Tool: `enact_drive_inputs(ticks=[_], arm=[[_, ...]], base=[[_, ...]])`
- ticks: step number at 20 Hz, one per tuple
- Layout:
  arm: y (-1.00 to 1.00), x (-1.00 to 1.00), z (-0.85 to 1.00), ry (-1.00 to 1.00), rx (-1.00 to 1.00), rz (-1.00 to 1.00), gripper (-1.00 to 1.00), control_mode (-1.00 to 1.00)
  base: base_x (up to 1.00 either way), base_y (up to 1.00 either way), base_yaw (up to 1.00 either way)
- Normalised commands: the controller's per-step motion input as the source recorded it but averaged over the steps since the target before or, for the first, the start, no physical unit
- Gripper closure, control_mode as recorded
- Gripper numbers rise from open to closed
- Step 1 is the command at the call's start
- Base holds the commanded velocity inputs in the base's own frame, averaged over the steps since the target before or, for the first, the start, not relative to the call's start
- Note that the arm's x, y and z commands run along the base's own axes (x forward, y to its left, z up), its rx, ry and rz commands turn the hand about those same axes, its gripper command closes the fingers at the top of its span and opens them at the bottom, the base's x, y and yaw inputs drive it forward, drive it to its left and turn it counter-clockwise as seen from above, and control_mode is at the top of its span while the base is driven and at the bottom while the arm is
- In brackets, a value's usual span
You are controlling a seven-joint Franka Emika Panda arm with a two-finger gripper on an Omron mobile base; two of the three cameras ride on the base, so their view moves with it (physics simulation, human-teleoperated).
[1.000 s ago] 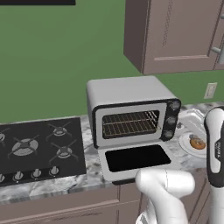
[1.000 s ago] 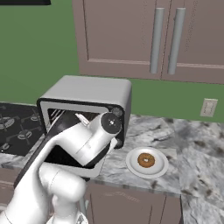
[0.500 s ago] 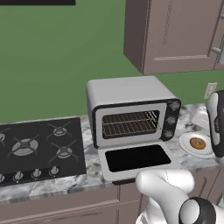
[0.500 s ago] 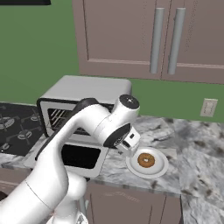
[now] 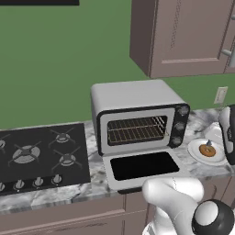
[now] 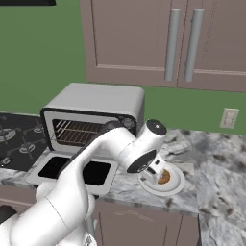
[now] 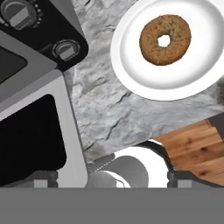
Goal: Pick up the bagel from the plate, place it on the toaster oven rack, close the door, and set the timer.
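Observation:
The bagel (image 7: 165, 39) lies on the white plate (image 7: 144, 83) on the marble counter, right of the toaster oven. Both also show from the base: bagel (image 5: 207, 150) on plate (image 5: 197, 153), bagel (image 6: 164, 177) on plate (image 6: 168, 188). My gripper (image 7: 113, 181) hovers above the counter between the oven and the plate, open, with nothing between its tips and the bagel ahead of it. From the right, the gripper (image 6: 156, 175) hangs at the plate's left rim. The door (image 5: 143, 166) lies folded down flat. The wire rack (image 5: 137, 129) spans the open cavity.
Oven knobs (image 5: 182, 124) run down its right front, close to the plate. A black gas hob (image 5: 41, 156) lies left of the oven. Wall cabinets (image 6: 178, 43) hang above. The counter's front edge and wooden cabinet front (image 7: 197, 148) lie just below the hand.
The arm has swung right, from in front of the oven out to the plate, and the hand has come down beside the bagel. Oven, plate and bagel have not moved.

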Motion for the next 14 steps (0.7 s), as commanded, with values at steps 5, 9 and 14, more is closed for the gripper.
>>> enact_drive_inputs(ticks=[5,9,14], arm=[[-0.39,0.14,-0.31,-0.01,-0.04,0.0,-1.0,-1.0],[-0.44,0.18,-0.13,0.0,0.0,0.0,-1.0,-1.0],[-0.38,0.3,-0.04,0.0,0.02,0.0,-1.0,-1.0]], base=[[0.0,0.0,0.0],[0.0,0.0,0.0],[0.0,0.0,0.0]])
